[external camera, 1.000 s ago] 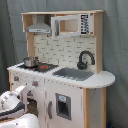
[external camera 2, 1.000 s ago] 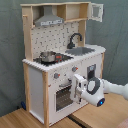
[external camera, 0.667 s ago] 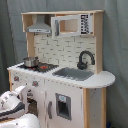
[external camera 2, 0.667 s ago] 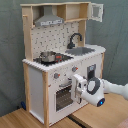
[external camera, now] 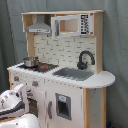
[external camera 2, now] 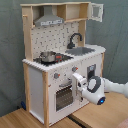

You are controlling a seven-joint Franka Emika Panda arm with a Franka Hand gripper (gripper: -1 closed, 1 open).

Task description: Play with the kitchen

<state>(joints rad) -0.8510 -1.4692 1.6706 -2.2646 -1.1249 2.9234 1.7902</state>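
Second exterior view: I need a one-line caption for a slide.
Franka arm's gripper at the front of the toy kitchen, beside the windowed oven door, with a pot on the stovetop.
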